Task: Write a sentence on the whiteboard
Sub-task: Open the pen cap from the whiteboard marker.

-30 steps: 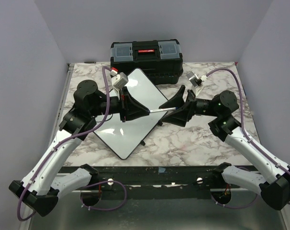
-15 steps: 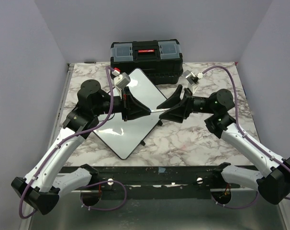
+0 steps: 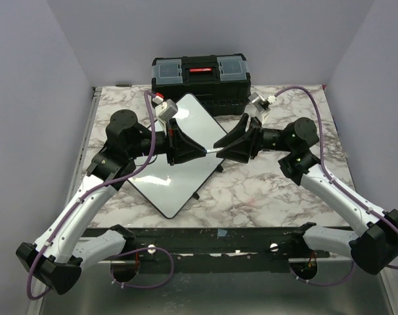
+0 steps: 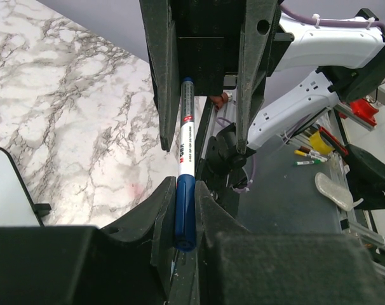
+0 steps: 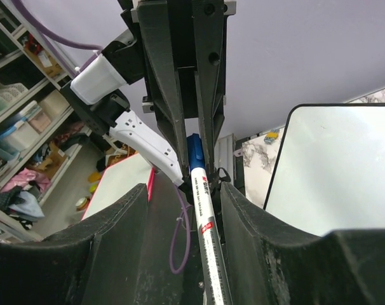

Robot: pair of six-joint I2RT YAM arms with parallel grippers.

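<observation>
Print in red and black runs along the white barrel of the marker (image 4: 185, 136), too small and blurred to read in either wrist view. The left fingers (image 3: 200, 152) are clamped on the marker's blue end, while the right fingers (image 3: 220, 148) stand apart on either side of the barrel, whose far end is hidden between them. The whiteboard (image 3: 161, 178) lies on the desk (image 3: 271, 190) below both sets of fingers, partly covered by the left arm, and any lettering on it cannot be made out.
</observation>
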